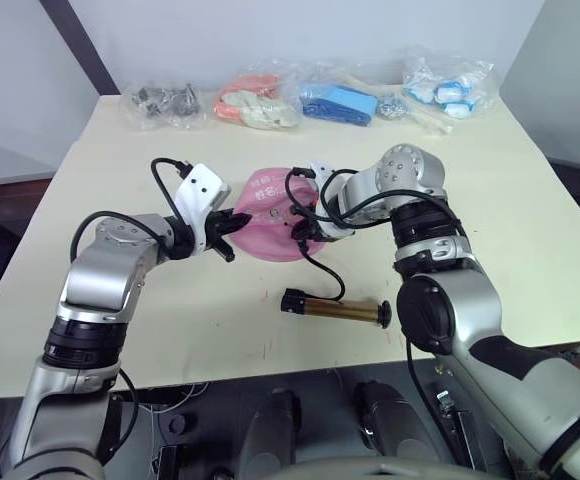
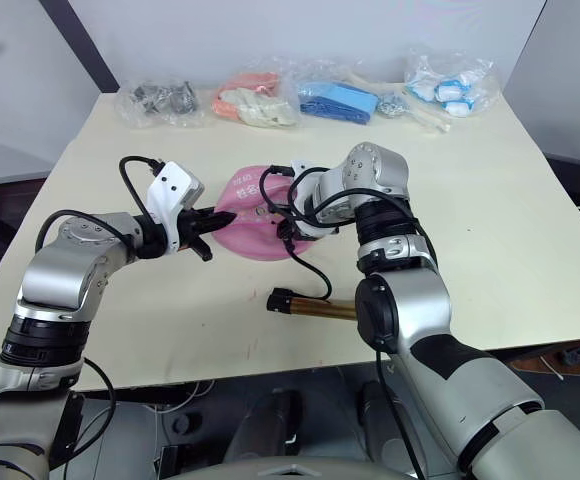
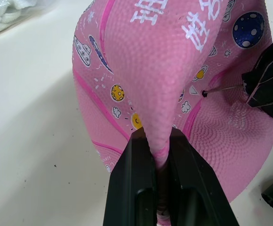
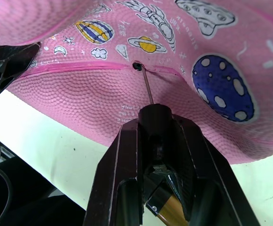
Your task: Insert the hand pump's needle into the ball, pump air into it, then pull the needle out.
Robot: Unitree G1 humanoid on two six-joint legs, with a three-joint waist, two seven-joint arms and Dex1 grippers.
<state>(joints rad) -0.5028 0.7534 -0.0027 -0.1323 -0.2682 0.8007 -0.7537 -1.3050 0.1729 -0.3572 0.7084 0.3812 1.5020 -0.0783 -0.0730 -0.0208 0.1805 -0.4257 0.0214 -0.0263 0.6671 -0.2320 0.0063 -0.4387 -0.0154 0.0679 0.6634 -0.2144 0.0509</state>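
**Needle Meeting Valve on Flattened Ball**

The needle (image 4: 147, 87) is pointing straight ahead of the right gripper (image 4: 157, 136), its tip touching the valve hole (image 4: 137, 66) of the dented pink ball (image 1: 270, 225) at mid-table. The right jaws are clamping the hose end; the left gripper (image 3: 156, 155) is pinching a fold of the ball. The hand pump (image 1: 338, 306) is lying nearer the robot.
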